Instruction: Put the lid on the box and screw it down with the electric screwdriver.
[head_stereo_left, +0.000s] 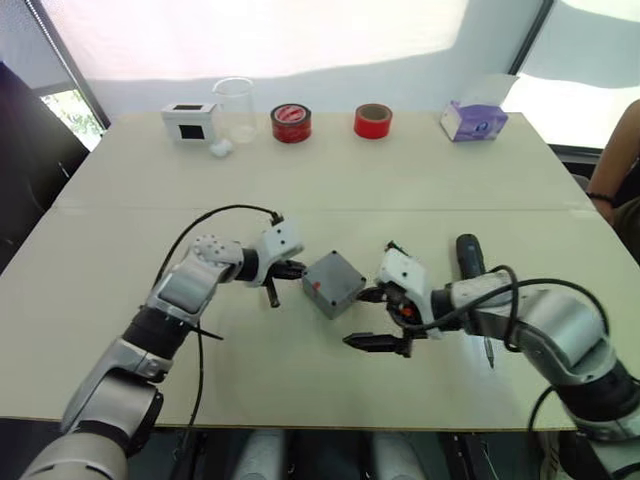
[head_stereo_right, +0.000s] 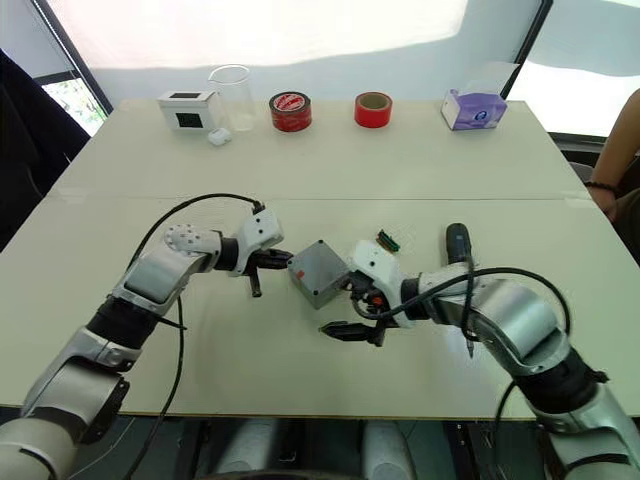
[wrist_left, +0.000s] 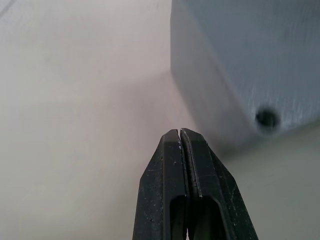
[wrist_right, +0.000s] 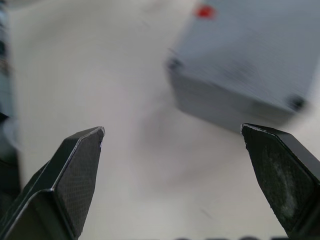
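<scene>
Box (head_stereo_left: 333, 283) is sitting mid-counter (head_stereo_left: 420, 190), turned cornerwise, red mark facing front; grey top face showing corner holes, lid seam not discernible. Left tool (head_stereo_left: 276, 282) is sitting just left of box, fingers (wrist_left: 186, 190) pressed together, tip near a box corner, contact unclear. Right tool (head_stereo_left: 375, 318) is hovering just right and front of box, fingers (wrist_right: 75, 175) spread wide, pinching nothing, box lying beyond the gap. Screwdriver (head_stereo_left: 472, 262) is lying on counter behind right arm, right of box, untouched. Small green piece (head_stereo_right: 388, 240) is lying near it. Along far edge: white box (head_stereo_left: 190, 122), clear cup (head_stereo_left: 234, 108), two red tape rolls (head_stereo_left: 291, 123), purple tissue box (head_stereo_left: 473, 120). Person's arm (head_stereo_left: 612, 190) is showing at right edge.
</scene>
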